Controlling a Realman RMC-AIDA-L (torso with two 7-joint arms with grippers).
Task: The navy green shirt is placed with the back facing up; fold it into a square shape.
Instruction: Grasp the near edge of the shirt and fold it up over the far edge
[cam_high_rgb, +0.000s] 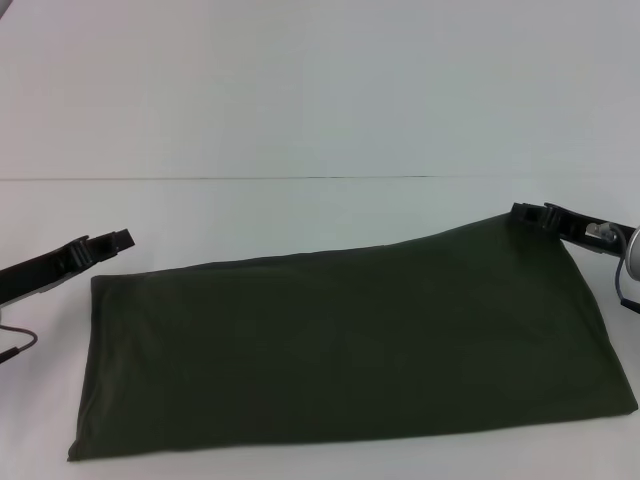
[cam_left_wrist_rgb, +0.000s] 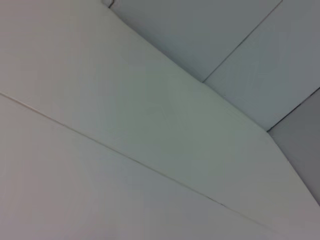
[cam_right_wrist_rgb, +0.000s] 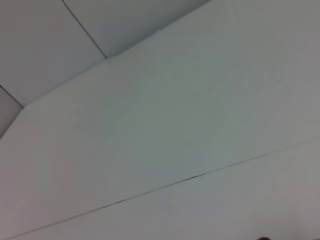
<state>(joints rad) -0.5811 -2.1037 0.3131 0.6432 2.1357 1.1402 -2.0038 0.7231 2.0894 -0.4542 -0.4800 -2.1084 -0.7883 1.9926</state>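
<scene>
Olive shirt (cam_high_rgb: 350, 345) lies mid-table (cam_high_rgb: 300, 215), already folded into long band, sleeves tucked, running 9 to 3 o'clock. Right gripper (cam_high_rgb: 530, 215) at band's 1 o'clock corner, touching or pinching cloth there, corner looks lifted; can't tell if claw is clamped. Left gripper (cam_high_rgb: 112, 240) just off 10 o'clock corner, clear of cloth, claw state unclear too. Left to do, I'd guess: cross fold into square.

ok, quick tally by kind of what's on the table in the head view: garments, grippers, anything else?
Garments: 1, the navy green shirt, folded into a long band on the white table.
Grippers: 2, the left gripper just off the shirt's far left corner, the right gripper at its raised far right corner.
Other loose items: 0 seen.
Total: 3
</scene>
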